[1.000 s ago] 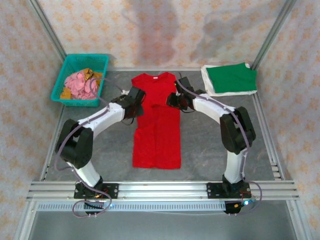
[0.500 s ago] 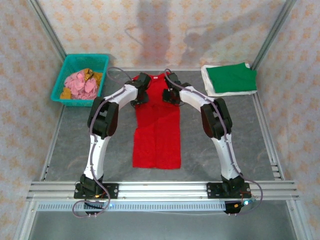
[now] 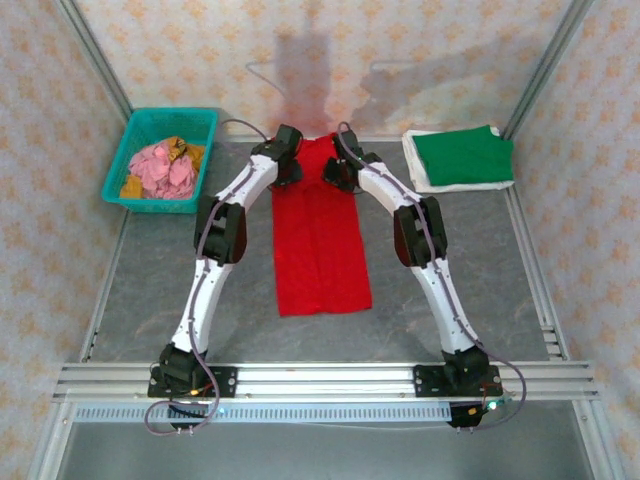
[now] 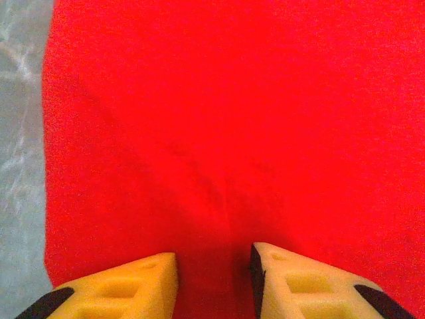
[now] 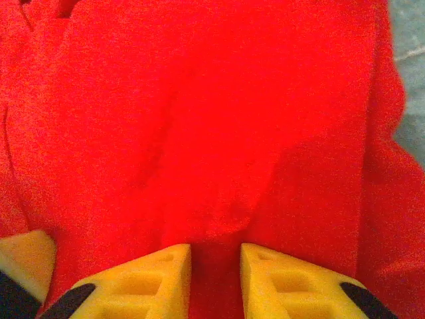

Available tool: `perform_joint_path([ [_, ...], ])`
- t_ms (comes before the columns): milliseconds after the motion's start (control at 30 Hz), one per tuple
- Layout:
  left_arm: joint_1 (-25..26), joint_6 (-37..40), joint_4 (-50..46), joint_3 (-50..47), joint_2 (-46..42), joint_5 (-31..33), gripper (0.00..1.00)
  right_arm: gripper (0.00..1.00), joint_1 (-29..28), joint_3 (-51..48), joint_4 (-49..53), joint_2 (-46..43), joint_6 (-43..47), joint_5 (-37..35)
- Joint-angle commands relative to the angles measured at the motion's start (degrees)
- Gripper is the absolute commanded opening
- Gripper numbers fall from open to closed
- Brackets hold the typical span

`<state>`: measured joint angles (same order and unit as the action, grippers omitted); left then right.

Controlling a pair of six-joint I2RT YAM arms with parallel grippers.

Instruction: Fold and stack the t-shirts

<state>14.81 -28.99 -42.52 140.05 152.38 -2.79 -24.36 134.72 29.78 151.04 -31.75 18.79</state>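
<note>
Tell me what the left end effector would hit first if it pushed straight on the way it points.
The red t-shirt. Its cloth lies directly ahead of the left end effector and already reaches in between the fingers. How steeply it points down at the cloth is unclear.

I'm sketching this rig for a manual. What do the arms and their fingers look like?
Both the left arm and right arm have white links and black joints, on black bases bolted to an aluminium rail. Dark cables loop out at the bases. The fingers are yellow wedges with hollow cut-outs and black backs.
</note>
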Motion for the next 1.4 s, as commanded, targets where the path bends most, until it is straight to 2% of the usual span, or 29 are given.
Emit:
perform_joint_path([
  [0, -1.0, 2.6, -5.9, 6.1, 5.3, -3.7, 0.36, 0.29, -0.3, 1.5, 3.7, 0.3, -3.0, 2.8],
  [167, -1.9, 3.6, -6.3, 9.2, 1.8, -5.2, 0.43, 0.35, -0.3, -1.5, 3.5, -8.5, -3.0, 6.3],
  [267, -1.7, 3.7, -8.6, 8.2, -5.1, -5.0, 0.47, 0.4, -0.6, -5.4, 4.5, -17.1, 0.1, 6.8],
  [333, -1.3, 3.6, -8.6, 2.9, -12.8, -4.3, 0.49, 0.45, -1.2, -9.7, 5.2, -24.5, 3.1, 4.8],
  [400, -0.8, 3.3, -4.4, -8.7, -24.2, -3.8, 0.51, 0.49, -2.1, -16.4, 5.2, -32.3, 6.5, 3.1],
  [467, 0.2, 2.4, 5.2, -27.9, -40.2, -3.8, 0.53, 0.58, -2.9, -27.4, 3.8, -42.2, 9.5, -0.3],
  [500, 0.8, 2.4, 10.7, -37.3, -48.0, -4.2, 0.54, 0.7, -3.4, -33.8, 1.3, -47.2, 10.1, -1.7],
  [533, 1.4, 2.4, 16.7, -48.1, -56.4, -3.9, 0.57, 0.9, -3.9, -43.2, -4.3, -53.6, 9.8, -3.5],
  [567, 2.2, 2.1, 21.6, -58.3, -64.3, -2.7, 0.69, 0.99, -3.9, -54.8, -13.3, -60.4, 6.7, -4.1],
  [600, 2.6, 1.4, 24.8, -66.8, -70.4, -2.0, 0.77, 0.99, -3.5, -65.6, -21.9, -65.4, 2.7, -3.8],
  [667, 2.2, -1.2, 29.7, -83.3, -82.8, -3.0, 0.8, 0.99, -1.1, -87.1, -38.9, -76.7, -5.9, -0.5],
  [700, 2.0, -2.7, 29.6, -88.0, -87.2, -3.6, 0.8, 0.93, -0.1, -93.7, -44.6, -80.1, -7.0, 2.5],
  [733, 1.9, -3.9, 28.1, -93.5, -91.8, -4.4, 0.78, 0.83, 0.0, -98.2, -43.1, -82.8, -6.6, 3.4],
  [767, 1.8, -4.3, 25.7, -97.4, -95.8, -6.1, 0.75, 0.76, -1.2, -98.8, -35.3, -85.9, -3.6, 2.7],
  [833, 1.8, -5.6, 20.5, -102.6, -102.1, -9.3, 0.71, 0.71, -5.6, -98.3, -23.8, -88.2, 2.3, -0.9],
  [900, 1.9, -7.4, 17.4, -107.4, -107.0, -13.8, 0.68, 0.63, -6.6, -99.3, -20.1, -89.8, 3.4, 0.4],
  [967, 2.4, -9.7, 16.1, -111.9, -110.4, -16.7, 0.65, 0.61, -6.8, -103.3, -22.7, -92.2, 1.9, 1.3],
  [1067, 3.8, -12.2, 14.9, -115.8, -111.6, -17.5, 0.64, 0.6, -6.8, -106.9, -26.5, -92.1, -0.4, 3.4],
  [1200, 6.7, -14.2, 16.1, -118.1, -109.9, -16.2, 0.61, 0.54, -7.7, -108.2, -30.1, -87.9, -2.2, 7.3],
  [1367, 8.2, -13.9, 20.2, -118.5, -104.8, -15.9, 0.55, 0.5, -8.7, -110.6, -34.5, -85.2, -4.2, 8.5],
])
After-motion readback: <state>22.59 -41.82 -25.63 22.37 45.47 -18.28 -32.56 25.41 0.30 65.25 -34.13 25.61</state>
